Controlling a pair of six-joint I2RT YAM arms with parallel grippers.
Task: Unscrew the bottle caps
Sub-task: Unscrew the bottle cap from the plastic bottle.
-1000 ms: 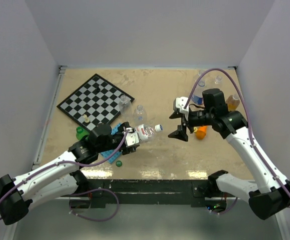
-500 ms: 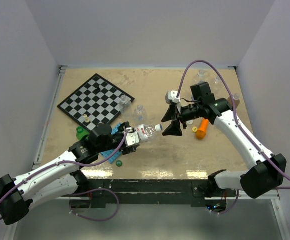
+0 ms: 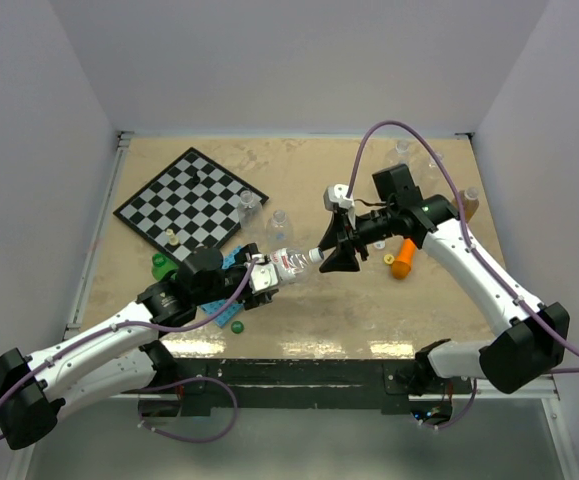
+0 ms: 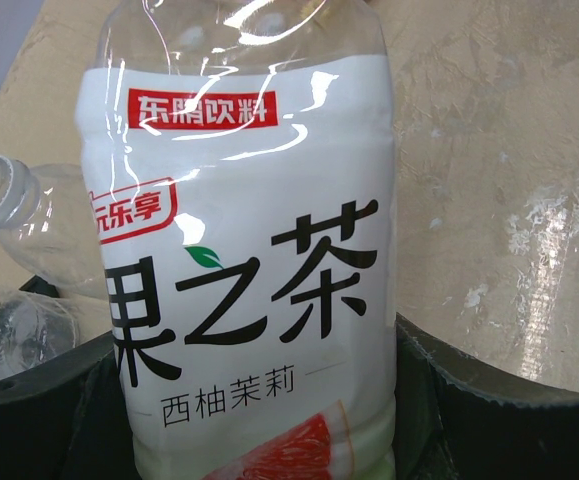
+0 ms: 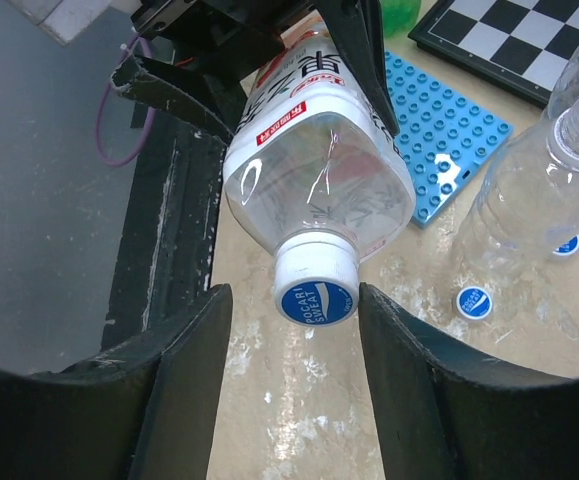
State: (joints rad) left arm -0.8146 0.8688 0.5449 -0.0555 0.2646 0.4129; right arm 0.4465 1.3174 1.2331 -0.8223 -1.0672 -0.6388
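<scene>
My left gripper [image 3: 259,275] is shut on a clear bottle with a white label [image 3: 287,262] and holds it tilted above the table, neck pointing right. The left wrist view is filled by that label [image 4: 239,280], with a black finger on either side of it. The bottle's white cap with a blue top [image 5: 315,290] stands between the jaws of my right gripper [image 5: 294,300]. A narrow gap shows on one side of the cap, so that gripper is open. From above, the right gripper [image 3: 337,250] sits at the cap [image 3: 315,255].
A chessboard [image 3: 191,203] lies at the back left. A blue studded plate [image 5: 449,130], uncapped clear bottles [image 5: 529,200] and loose blue caps [image 5: 472,301] lie under the held bottle. An orange toy [image 3: 401,258] and more bottles [image 3: 399,190] stand at the right.
My right arm has swung left to the held bottle's cap and its jaws have narrowed around it. The left arm and its bottle have not moved.
</scene>
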